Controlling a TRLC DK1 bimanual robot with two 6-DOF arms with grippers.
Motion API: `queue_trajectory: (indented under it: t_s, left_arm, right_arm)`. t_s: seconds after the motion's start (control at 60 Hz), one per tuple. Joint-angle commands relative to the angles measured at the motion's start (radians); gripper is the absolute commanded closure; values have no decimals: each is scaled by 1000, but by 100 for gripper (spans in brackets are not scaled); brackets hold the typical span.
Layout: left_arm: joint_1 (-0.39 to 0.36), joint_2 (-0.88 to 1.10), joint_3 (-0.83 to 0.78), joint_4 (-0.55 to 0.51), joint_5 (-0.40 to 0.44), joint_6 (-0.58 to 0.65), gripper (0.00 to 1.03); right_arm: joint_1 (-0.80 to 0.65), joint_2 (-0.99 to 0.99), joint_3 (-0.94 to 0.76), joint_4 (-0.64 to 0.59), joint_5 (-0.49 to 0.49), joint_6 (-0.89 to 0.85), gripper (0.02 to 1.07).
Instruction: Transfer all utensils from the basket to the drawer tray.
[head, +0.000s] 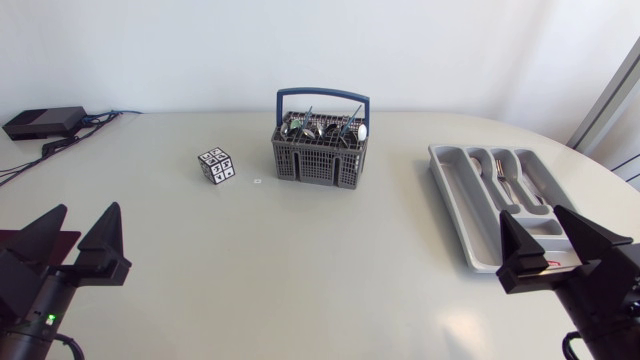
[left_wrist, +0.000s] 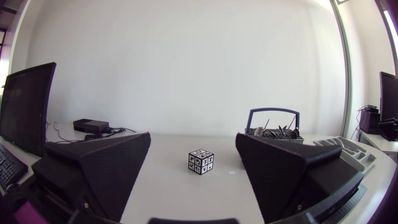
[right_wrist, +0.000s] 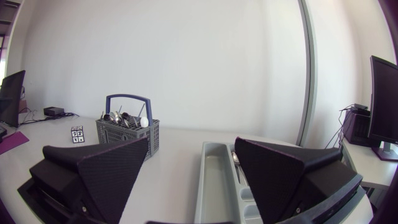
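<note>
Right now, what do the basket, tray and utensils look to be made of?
The basket looks like matte grey plastic, judging by its moulded grid walls. The tray seems smooth light-grey plastic, moulded into compartments. The utensils are probably polished metal: they glint.

Bright, even daylight, with faint glare on the table (head: 300, 260).

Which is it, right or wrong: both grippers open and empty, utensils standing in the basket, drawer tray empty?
Wrong in one respect. The head view shows utensils already lying in separate compartments of the drawer tray. The rest holds: left gripper and right gripper open and empty, utensils standing in the basket.
</note>
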Motion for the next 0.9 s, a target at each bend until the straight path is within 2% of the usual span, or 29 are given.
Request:
queue_trajectory:
  t_s: [0.0, 0.15, 0.283, 0.4, 0.483, 0.567, 0.65, 0.717, 0.767, 0.883]
  left_arm:
    - [-2, 95, 81, 45, -11, -50, 12]
    - [-8, 385, 207, 98, -11, -88, 12]
    - [-21, 626, 310, 111, -13, -111, 12]
    - [-47, 789, 379, 62, -16, -133, 12]
    - [-65, 895, 437, 5, -52, -131, 12]
    - [-73, 1022, 532, -112, -63, -119, 11]
    - [-88, 1155, 629, -225, -57, -10, 11]
    - [-88, 1223, 681, -270, -57, 59, 11]
    - [-88, 1263, 709, -277, -55, 50, 11]
    - [-84, 1284, 730, -264, -26, 38, 11]
  right_arm:
    - [7, 141, 52, 72, 17, 35, 7]
    - [19, 488, 175, 184, 24, 95, 7]
    - [73, 799, 344, 177, 31, 137, 7]
    - [140, 1002, 477, 143, 47, 146, 7]
    - [202, 1135, 581, 72, 67, 146, 7]
    - [246, 1284, 715, -29, 69, 138, 7]
    - [272, 1422, 841, -125, 54, 63, 7]
    - [275, 1505, 934, -185, 4, -44, 7]
    - [269, 1557, 999, -251, -62, -198, 7]
    - [261, 1657, 1127, -256, -60, -181, 7]
